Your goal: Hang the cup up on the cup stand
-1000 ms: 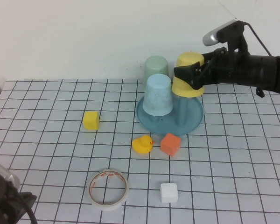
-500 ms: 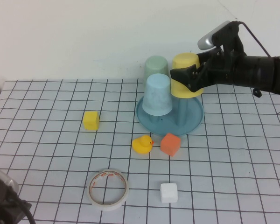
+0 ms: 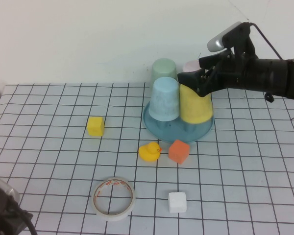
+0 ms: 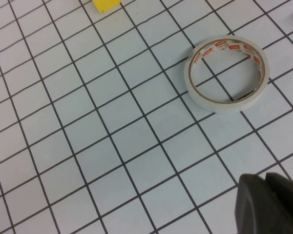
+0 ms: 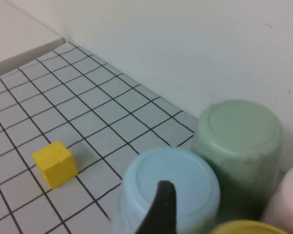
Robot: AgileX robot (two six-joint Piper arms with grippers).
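Observation:
The yellow cup (image 3: 195,105) sits upside down over a peg of the teal cup stand (image 3: 179,132), low on it, beside the light blue cup (image 3: 165,99). Its top edge shows in the right wrist view (image 5: 244,228). My right gripper (image 3: 192,81) hovers just above the yellow cup, open and apart from it; one dark finger (image 5: 161,209) shows in front of the light blue cup (image 5: 171,187). My left gripper (image 4: 263,179) is shut and empty, held up over the near left corner of the table, near the tape roll (image 4: 228,72).
A green cup (image 3: 163,68) and a pale pink cup (image 3: 190,65) stand at the back of the stand. A yellow cube (image 3: 95,126), rubber duck (image 3: 149,152), orange cube (image 3: 179,151), white cube (image 3: 177,201) and tape roll (image 3: 113,198) lie in front.
The yellow cup has left my right gripper and dropped down the peg onto the stand. The right gripper has stayed open at about the same height. The left arm is still.

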